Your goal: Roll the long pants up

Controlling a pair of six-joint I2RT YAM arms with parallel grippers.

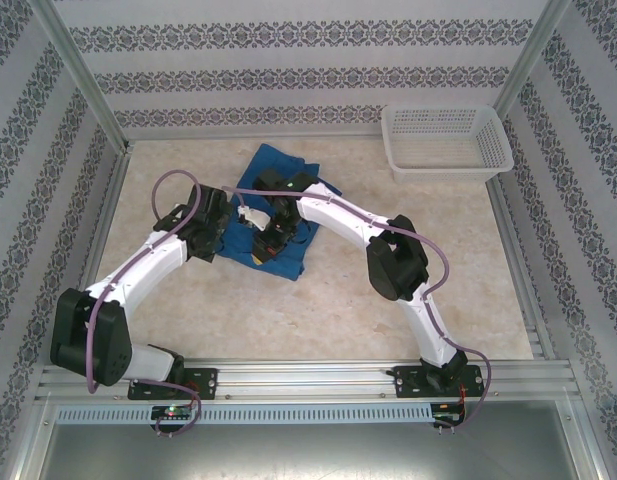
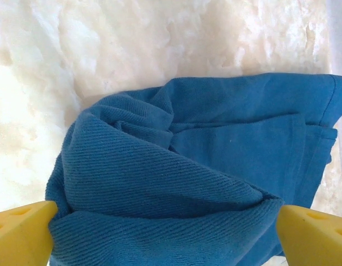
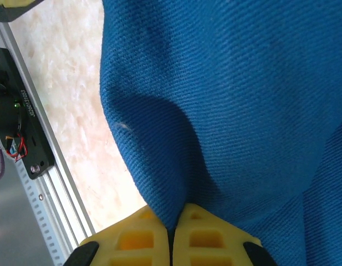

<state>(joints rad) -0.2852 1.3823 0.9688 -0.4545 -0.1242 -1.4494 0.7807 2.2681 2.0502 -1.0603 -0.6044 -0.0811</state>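
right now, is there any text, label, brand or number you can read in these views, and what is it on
Nothing can be read with certainty.
On the black bracket by the rail, in the right wrist view: a white label with a printed string, too small and blurred to read.
On the long pants: plain blue, no tag or print showing.
On the mesh basket: no label seen.
On the wallpaper: ornament only, no words.

table (image 1: 318,320): marbled | on it: long pants (image 1: 275,165) ctr, basket (image 1: 448,172) far-R corner
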